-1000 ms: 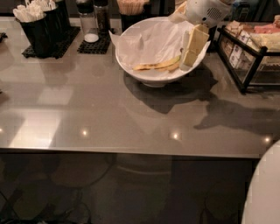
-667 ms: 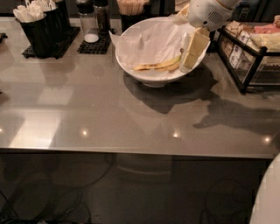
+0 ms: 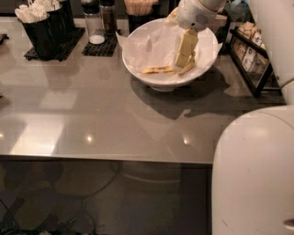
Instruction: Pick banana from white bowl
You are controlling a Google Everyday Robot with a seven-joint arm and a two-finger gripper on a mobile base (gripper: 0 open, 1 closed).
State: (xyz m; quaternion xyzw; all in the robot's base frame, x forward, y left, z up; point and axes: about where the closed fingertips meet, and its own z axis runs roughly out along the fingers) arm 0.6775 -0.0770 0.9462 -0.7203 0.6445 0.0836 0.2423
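Observation:
The white bowl (image 3: 161, 82) stands at the back middle of the grey table, lined with crumpled white paper. The banana (image 3: 157, 69) lies flat inside it, toward the front, yellow with brown spots. My gripper (image 3: 182, 61) reaches down into the bowl from the upper right. Its pale yellow tip is at the banana's right end, touching or just above it. The gripper's white wrist (image 3: 196, 13) hangs over the bowl's far rim.
A black holder of white utensils (image 3: 41, 25) and shakers on a black mat (image 3: 97, 32) stand at the back left. A wire rack of packets (image 3: 251, 57) is right of the bowl. My white body (image 3: 252, 174) fills the lower right.
The gripper has moved left, deeper into the bowl, onto the banana's right end. My white body now fills much more of the lower right. The banana has not moved.

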